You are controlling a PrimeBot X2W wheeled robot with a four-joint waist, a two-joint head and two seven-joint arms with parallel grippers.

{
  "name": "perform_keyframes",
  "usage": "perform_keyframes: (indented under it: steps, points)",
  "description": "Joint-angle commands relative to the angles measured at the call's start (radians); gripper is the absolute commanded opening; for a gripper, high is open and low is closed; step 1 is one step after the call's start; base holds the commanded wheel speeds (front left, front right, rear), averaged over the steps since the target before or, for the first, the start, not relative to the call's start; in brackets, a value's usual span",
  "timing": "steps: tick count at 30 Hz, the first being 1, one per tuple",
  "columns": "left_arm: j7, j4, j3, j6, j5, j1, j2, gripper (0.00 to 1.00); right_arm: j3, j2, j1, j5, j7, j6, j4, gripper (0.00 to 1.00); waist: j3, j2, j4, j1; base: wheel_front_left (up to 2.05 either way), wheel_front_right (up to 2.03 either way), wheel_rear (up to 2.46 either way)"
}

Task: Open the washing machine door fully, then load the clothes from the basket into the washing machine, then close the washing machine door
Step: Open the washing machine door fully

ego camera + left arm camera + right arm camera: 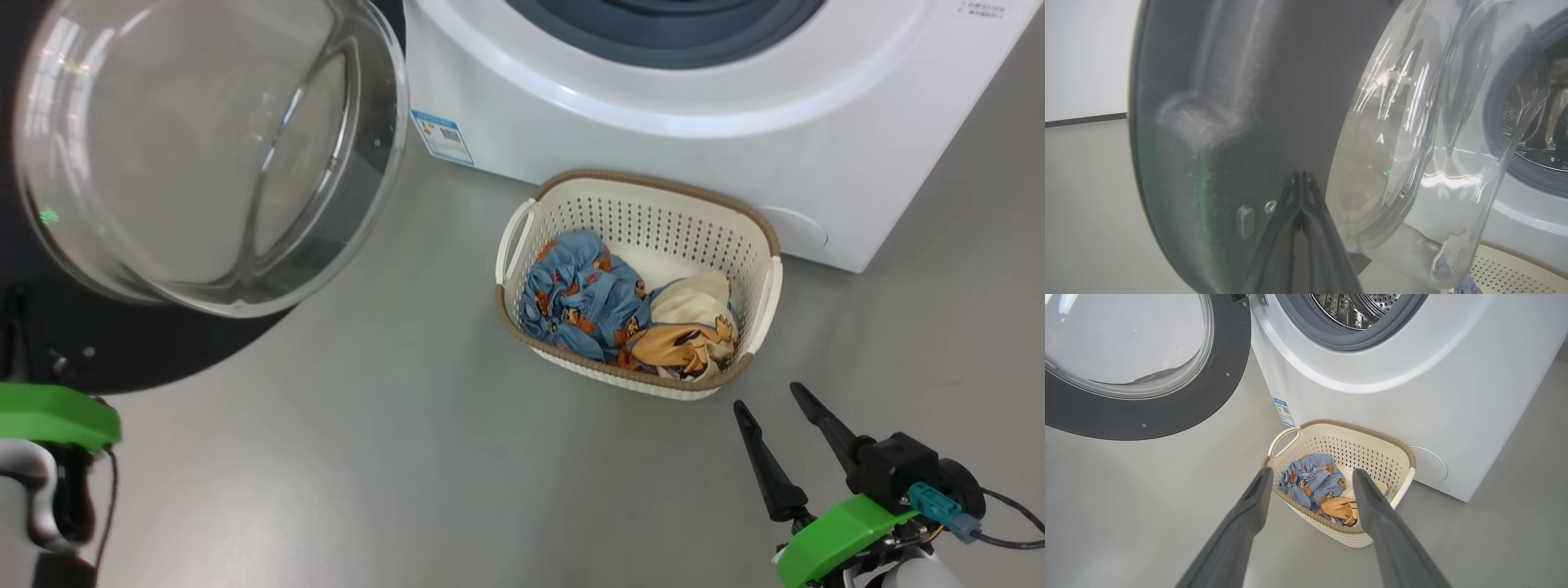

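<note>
Big white washing machine up top, drum mouth open. Washing machine door swung wide out on the robot's left, glass bowl bulging our way. Basket on the grey floor, close in front of the machine, w/ the clothes all inside: blue, cream and orange-tan, bunched together. Right gripper low, near the basket, fingers spread wide, nothing btwn them. Left gripper fingers pinched tight together, holding nothing, tips right up at the door's dark inner face.

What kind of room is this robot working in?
Likely a laundry area, perhaps a test setup: a white front-loading washing machine with its door open, and a basket of clothes on a grey floor.
</note>
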Motion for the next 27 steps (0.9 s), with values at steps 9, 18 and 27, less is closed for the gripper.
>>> perform_keyframes:
  steps: [9, 18, 27]
  points:
    - [-0.013, 0.092, 0.131, -0.028, 0.046, -0.128, 0.107, 0.0, 0.027, -0.019, -0.036, -0.035, 0.035, 0.003, -0.07, 1.0, 0.07, 0.0, -0.003, 0.0, 0.0, 0.0, 0.0]
    - [-0.014, 0.192, 0.2, -0.074, 0.084, -0.215, 0.148, 0.0, 0.008, -0.056, -0.036, -0.051, 0.082, 0.003, -0.133, 1.0, 0.131, 0.0, 0.004, -0.0001, 0.0, 0.0, 0.0]
    - [-0.014, 0.239, 0.262, -0.097, 0.123, -0.265, 0.147, 0.0, -0.004, -0.074, -0.023, -0.059, 0.116, 0.003, -0.183, 1.0, 0.16, 0.0, 0.007, -0.0001, 0.0, 0.0, 0.0]
